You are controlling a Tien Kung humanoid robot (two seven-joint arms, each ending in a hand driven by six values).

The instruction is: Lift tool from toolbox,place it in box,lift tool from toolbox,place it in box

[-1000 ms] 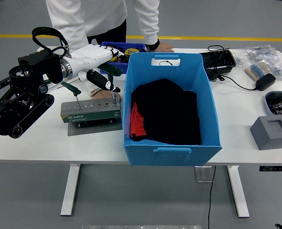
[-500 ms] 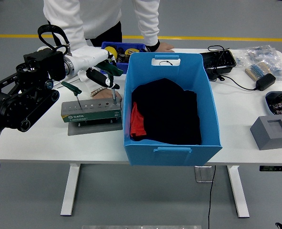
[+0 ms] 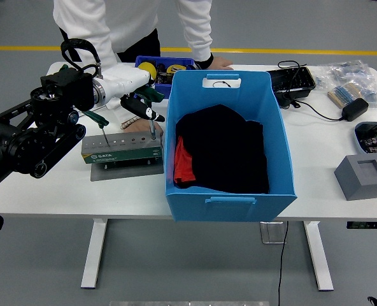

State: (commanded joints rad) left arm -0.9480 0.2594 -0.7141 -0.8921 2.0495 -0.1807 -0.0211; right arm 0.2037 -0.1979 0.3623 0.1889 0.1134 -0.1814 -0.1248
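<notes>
Head view: left hand (image 3: 139, 95) comes in from the left on its black arm and hovers over the green tool holder (image 3: 121, 148), w/ fingers closing around the green handle of the T-handle tool; whether a fingertip touches a tool can't be told. It sits above the holder's right end, closing on the T-handle tool (image 3: 152, 127) standing upright in a slot there. A second tool, a green-handled screwdriver (image 3: 95, 119), stands tilted in the holder's left part, partly behind the arm. The holder rests on a grey plate (image 3: 126, 170) near the table (image 3: 61, 191) front, just beside the blue box (image 3: 230, 143), so the carry across is short. Box is open-topped, w/ black and red cloth (image 3: 220, 150) inside; no tool visible in it, so by my read the first lift is not yet done.

A person stands at the far side, one hand (image 3: 219, 62) flat on the table behind the box, not touching the tools. A small blue bin (image 3: 165, 66) of parts sits behind the left hand. Right arm is out of view. Cables, a charger (image 3: 354, 108) and a grey block (image 3: 362, 176) lie well apart on the right.
</notes>
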